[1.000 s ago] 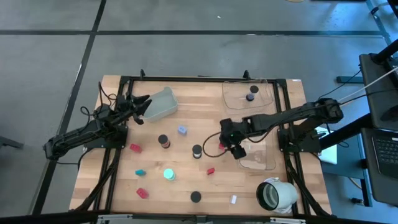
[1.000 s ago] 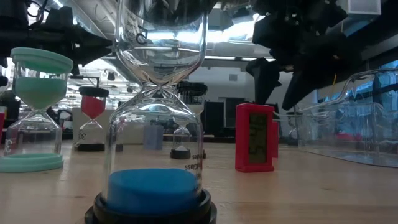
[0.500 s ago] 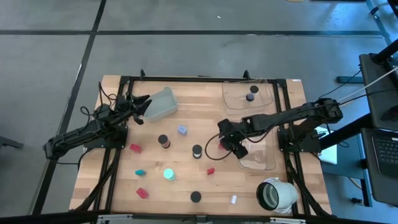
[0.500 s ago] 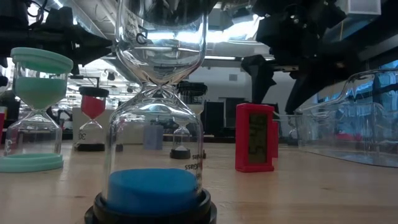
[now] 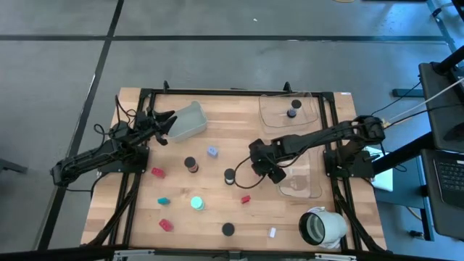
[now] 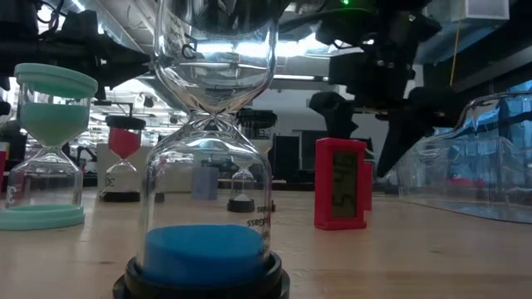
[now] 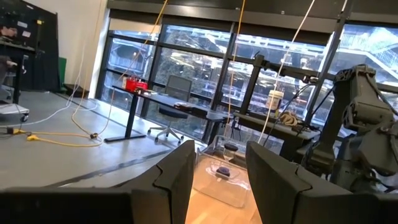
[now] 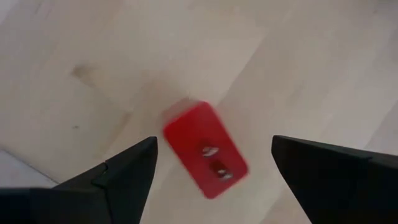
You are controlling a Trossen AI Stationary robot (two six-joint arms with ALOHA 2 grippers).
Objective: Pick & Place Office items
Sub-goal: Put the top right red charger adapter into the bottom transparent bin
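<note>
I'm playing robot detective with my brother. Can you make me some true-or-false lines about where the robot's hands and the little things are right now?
1. The right gripper is open above a red block. True.
2. The right gripper already holds the red block. False: the block lies on the wooden table between the open fingers, not touched.
3. The left gripper is by the grey tray at the table's back left. True.
4. The left gripper is carrying a teal piece. False: its fingers are open and empty; the teal piece lies on the table.
5. A black piece sits in the clear tray at the back. True.
</note>
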